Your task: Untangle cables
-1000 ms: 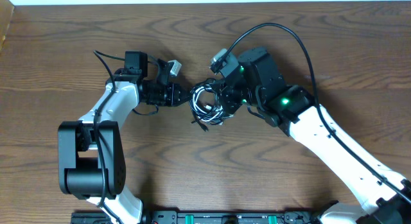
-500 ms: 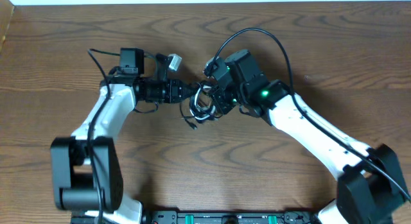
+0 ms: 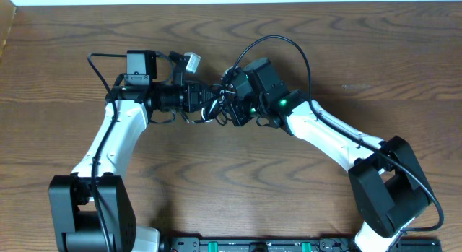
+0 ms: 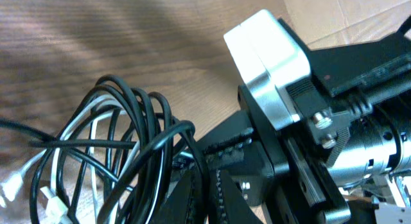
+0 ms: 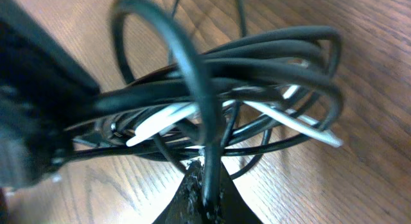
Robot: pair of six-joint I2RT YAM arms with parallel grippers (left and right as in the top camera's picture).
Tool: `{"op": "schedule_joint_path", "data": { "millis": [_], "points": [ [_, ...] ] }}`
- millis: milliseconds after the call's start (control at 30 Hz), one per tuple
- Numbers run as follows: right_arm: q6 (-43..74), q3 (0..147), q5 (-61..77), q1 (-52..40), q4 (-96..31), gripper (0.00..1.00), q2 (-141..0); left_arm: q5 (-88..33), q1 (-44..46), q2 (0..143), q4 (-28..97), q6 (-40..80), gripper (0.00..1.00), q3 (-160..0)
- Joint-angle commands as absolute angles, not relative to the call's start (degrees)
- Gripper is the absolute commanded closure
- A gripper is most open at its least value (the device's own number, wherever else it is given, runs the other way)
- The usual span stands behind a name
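Observation:
The cables (image 3: 214, 112) hang as one tangled bunch of black and white loops between my two grippers, at the far middle of the table. My left gripper (image 3: 206, 105) reaches in from the left and my right gripper (image 3: 226, 107) from the right, almost touching. In the left wrist view the loops (image 4: 122, 140) spread left of the left gripper (image 4: 209, 197), which is shut on a black strand. The right wrist view shows the right gripper (image 5: 205, 193) shut on one black cable that arches over the bundle (image 5: 257, 70). A white cable (image 5: 302, 124) threads through the bundle.
The right arm's thick black cord (image 3: 289, 41) arcs over its wrist. The right arm's white camera block (image 4: 270, 54) sits close in front of the left wrist camera. Brown wooden table (image 3: 231, 180) lies around the arms, with a rail (image 3: 238, 245) along the front edge.
The left gripper has moved up and a little farther back, and the right gripper down and a little to the left. They have drawn closer together, and the right arm's elbow has swung in.

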State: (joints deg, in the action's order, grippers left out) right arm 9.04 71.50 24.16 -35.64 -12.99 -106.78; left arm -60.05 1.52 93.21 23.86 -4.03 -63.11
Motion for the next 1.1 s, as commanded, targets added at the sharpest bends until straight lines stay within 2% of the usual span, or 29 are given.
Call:
{"op": "schedule_joint_path", "data": {
  "millis": [0, 33, 67, 100, 267, 300, 333, 467, 600, 733, 867, 1067],
  "points": [
    [10.7, 72.4, 30.3, -36.0, -9.7, 0.94, -107.2, -61.8, 1.4, 92.1, 22.5, -0.7, 0.93, -62.9],
    [10.7, 72.4, 33.9, -35.4, -8.0, 0.63, -107.2, -60.7, 1.4, 92.1, 22.6, -0.4, 0.93, -62.9],
    [10.7, 72.4, 35.5, -34.8, -7.5, 0.5, -107.2, -59.1, 1.4, 92.1, 22.6, 0.5, 0.93, -62.9],
    [10.9, 72.4, 37.0, -33.4, -7.9, 0.42, -107.2, -55.2, 1.4, 92.1, 22.6, 2.3, 0.93, -62.9],
    [11.8, 72.4, 44.4, -27.9, -12.5, 0.28, -107.2, -52.8, 1.4, 92.1, 22.6, 2.9, 0.93, -62.9],
    [12.1, 72.4, 45.4, -27.1, -12.8, 0.21, -107.2, -52.8, 1.4, 92.1, 22.6, 2.9, 0.93, -62.9],
    [12.9, 72.4, 45.9, -26.3, -13.1, 0.17, -107.2, -52.8, 1.4, 92.1, 22.6, 2.9, 0.93, -62.9],
    [16.5, 72.4, 45.8, -22.9, -14.7, 0.14, -107.2, -52.9, 1.4, 92.1, 22.8, 2.9, 0.93, -62.9],
    [16.5, 72.4, 45.8, -20.1, -17.3, 0.16, -107.2, -54.9, 1.7, 92.1, 23.9, -1.0, 0.93, -62.9],
    [17.5, 72.4, 44.6, -16.2, -20.1, 0.2, -107.2, -59.0, 3.8, 92.1, 29.5, -16.3, 0.93, -62.9],
    [19.4, 72.4, 43.7, -13.3, -21.3, 0.22, -107.2, -58.9, 7.1, 92.1, 33.3, -25.2, 0.93, -62.9],
    [18.8, 72.4, 43.6, -11.5, -23.9, 0.23, -107.2, -55.8, 12.7, 92.1, 38.9, -25.7, 0.93, -62.9]
  ]
}}
